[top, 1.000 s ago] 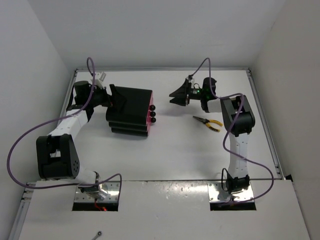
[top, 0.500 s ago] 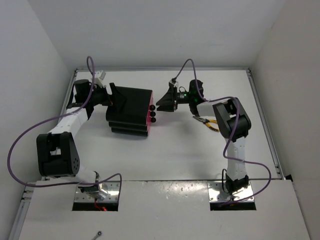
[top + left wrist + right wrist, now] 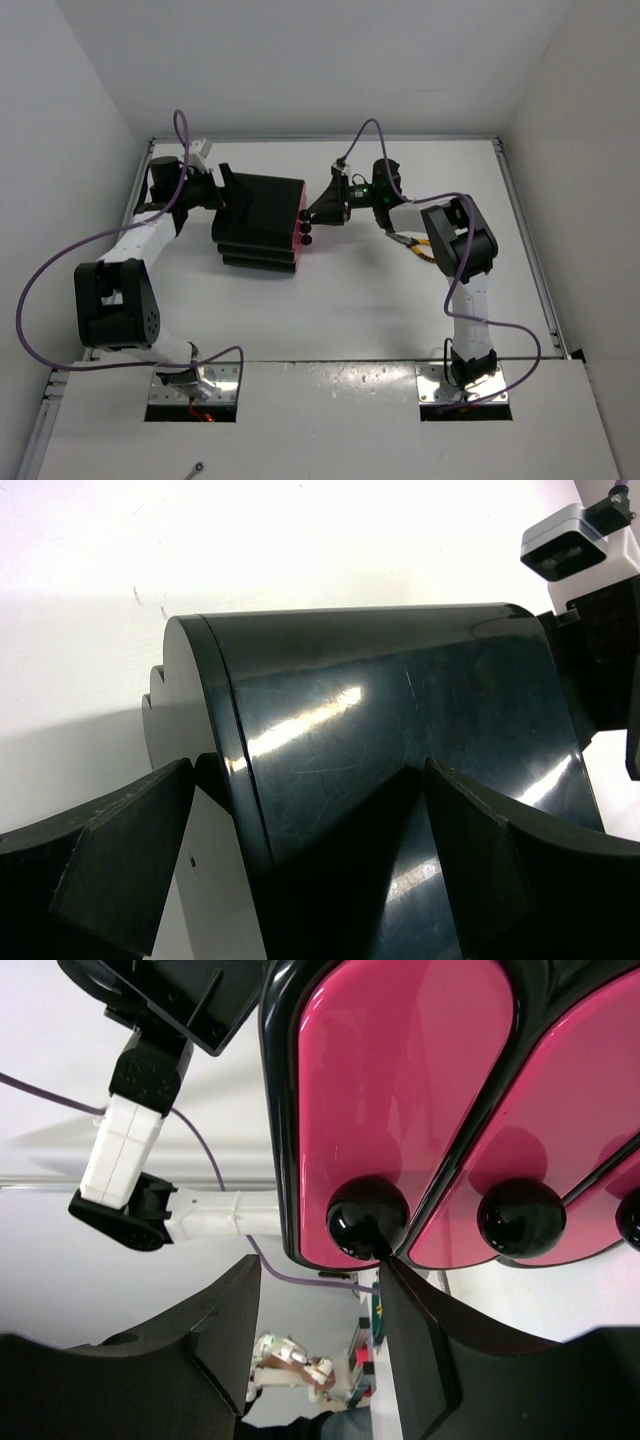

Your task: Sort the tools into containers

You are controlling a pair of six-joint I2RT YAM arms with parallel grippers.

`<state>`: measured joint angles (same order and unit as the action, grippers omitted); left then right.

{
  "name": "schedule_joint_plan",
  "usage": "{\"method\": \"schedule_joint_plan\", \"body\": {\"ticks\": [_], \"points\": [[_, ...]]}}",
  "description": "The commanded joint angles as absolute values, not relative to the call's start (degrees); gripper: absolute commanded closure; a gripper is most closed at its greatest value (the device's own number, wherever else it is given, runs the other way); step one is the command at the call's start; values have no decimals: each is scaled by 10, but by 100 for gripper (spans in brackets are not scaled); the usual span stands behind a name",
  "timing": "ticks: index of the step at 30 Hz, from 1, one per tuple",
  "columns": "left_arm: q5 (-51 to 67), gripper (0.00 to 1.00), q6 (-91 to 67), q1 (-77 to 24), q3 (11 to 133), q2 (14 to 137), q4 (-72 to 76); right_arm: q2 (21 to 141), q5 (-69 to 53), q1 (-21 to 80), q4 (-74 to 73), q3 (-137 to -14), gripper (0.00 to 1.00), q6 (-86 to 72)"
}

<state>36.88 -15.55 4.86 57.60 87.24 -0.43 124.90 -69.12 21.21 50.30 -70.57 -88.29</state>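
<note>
The black cabinet blocks the left middle of the counter, and a hand crowds each end of it. The left hand straddles its rear corner, fingers spread. The right hand faces the pink drawers, fingers apart, with the end knob just beyond one fingertip. The neighbouring knob sits close, leaving a narrow gap. The pliers lie partly under the right arm. Bare counter runs between the cabinet and the arm bases.
</note>
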Motion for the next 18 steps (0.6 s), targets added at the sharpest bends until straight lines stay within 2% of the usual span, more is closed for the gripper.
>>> {"method": "schedule_joint_plan", "body": {"ticks": [1, 15, 18], "points": [[304, 0, -98, 40, 542, 924, -130, 1260, -676, 219, 513, -752, 49, -871], [304, 0, -98, 40, 542, 929, -130, 1293, -671, 229, 500, -777, 49, -859], [304, 0, -98, 40, 542, 929, -130, 1293, -671, 229, 500, -782, 57, -859]]}}
